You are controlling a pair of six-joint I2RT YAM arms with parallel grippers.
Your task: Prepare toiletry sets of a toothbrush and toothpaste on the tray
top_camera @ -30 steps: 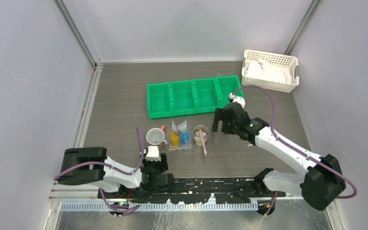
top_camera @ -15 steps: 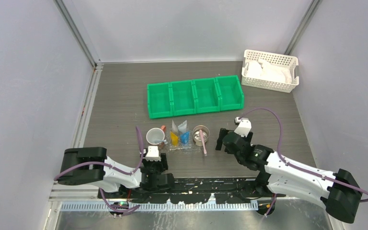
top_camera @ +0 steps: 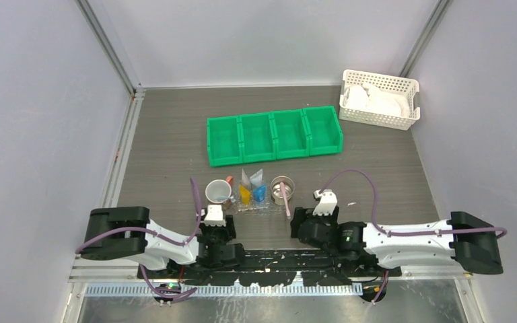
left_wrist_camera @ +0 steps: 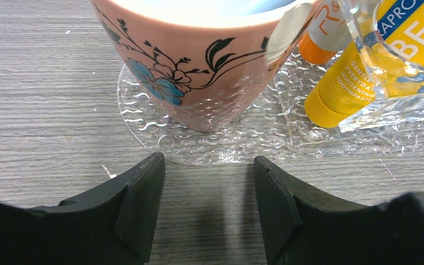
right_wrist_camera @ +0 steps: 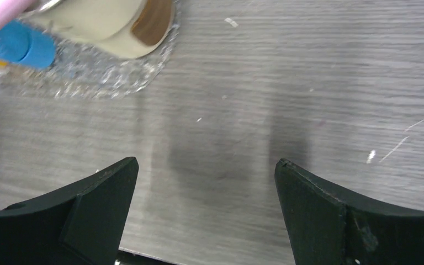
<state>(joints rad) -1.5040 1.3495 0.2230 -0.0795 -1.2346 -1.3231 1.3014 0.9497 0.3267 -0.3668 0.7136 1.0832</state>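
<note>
The see-through tray (top_camera: 256, 206) holds a pink flowered cup (top_camera: 218, 192), a yellow toothpaste (top_camera: 244, 193), a blue toothpaste (top_camera: 260, 192) and a beige cup (top_camera: 282, 188) with a pale pink toothbrush (top_camera: 287, 203) in it. A white toothpaste with a red cap (top_camera: 229, 180) leans behind the pink cup. I cannot make out a grey toothbrush. My left gripper (top_camera: 217, 211) is open and empty just before the tray's edge (left_wrist_camera: 243, 146), facing the pink cup (left_wrist_camera: 199, 61). My right gripper (top_camera: 297, 223) is open and empty, low over the table, near the tray's right end (right_wrist_camera: 110, 83).
A green four-compartment bin (top_camera: 274, 135) stands behind the tray. A white lattice basket (top_camera: 379, 99) with white items sits at the back right. Bare wood table (right_wrist_camera: 243, 99) lies before the right gripper. Grey walls close both sides.
My right arm has drawn back from beside the green bin to the near edge and lowered to the right of the tray. The left arm and the tray's things have not moved.
</note>
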